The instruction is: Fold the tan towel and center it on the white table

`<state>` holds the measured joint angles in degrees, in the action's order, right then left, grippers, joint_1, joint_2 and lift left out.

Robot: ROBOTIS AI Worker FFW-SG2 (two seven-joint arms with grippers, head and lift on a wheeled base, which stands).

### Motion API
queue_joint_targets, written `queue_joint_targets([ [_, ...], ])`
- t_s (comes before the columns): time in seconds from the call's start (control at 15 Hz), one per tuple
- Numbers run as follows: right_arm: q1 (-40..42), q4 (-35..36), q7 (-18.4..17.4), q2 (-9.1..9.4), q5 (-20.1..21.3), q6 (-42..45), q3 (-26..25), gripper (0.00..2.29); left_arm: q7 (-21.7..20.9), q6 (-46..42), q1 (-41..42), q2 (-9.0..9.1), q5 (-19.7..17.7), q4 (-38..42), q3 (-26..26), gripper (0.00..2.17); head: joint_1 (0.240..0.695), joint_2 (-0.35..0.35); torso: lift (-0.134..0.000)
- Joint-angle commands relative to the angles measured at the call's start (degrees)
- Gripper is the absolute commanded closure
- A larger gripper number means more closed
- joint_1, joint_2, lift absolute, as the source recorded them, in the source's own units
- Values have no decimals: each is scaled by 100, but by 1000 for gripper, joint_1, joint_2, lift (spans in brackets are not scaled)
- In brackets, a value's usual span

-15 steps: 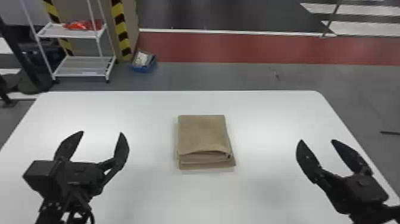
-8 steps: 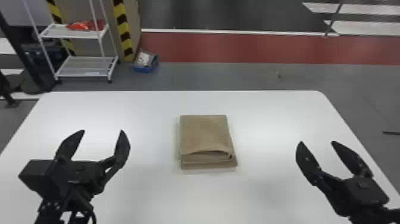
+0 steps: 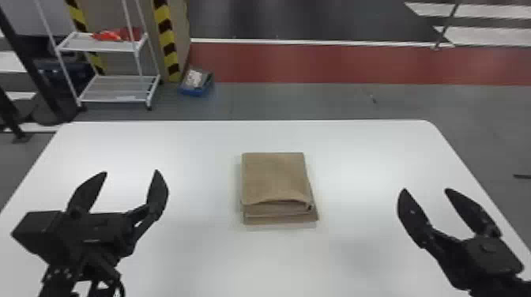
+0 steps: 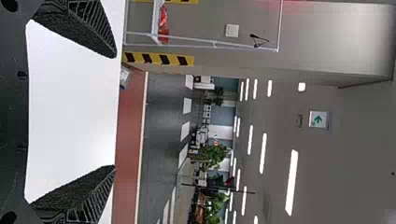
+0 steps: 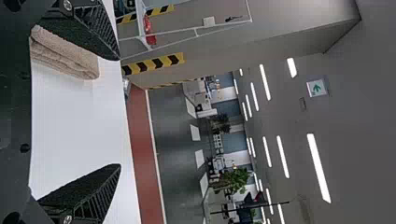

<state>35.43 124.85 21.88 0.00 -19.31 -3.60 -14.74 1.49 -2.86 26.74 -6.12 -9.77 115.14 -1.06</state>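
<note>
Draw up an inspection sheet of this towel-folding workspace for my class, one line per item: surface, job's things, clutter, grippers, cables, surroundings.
Surface: white table, flat, with rounded far corners.
Job's things: tan towel, folded in layers that sit slightly uneven at the near side; a little right of the table's side-to-side middle.
Clutter: blue box on the floor beyond the table; red item on the rack.
Grippers: left gripper and right gripper, both open, either side of the towel.
Cables: a thin dark loop by the left gripper may be one; cannot tell.
Surroundings: white rack, red floor strip.
</note>
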Motion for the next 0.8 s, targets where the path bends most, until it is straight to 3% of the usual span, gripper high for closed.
queue_joint_targets([
  [0.0, 17, 31, 0, 5, -3, -6, -3, 70, 1, 1, 16, 5, 1, 0, -17, 26, 695, -29, -112],
  [0.73, 78, 110, 26, 5, 6, 47, 6, 73, 10, -17, 104, 32, 1, 53, -17, 26, 695, -26, -112],
])
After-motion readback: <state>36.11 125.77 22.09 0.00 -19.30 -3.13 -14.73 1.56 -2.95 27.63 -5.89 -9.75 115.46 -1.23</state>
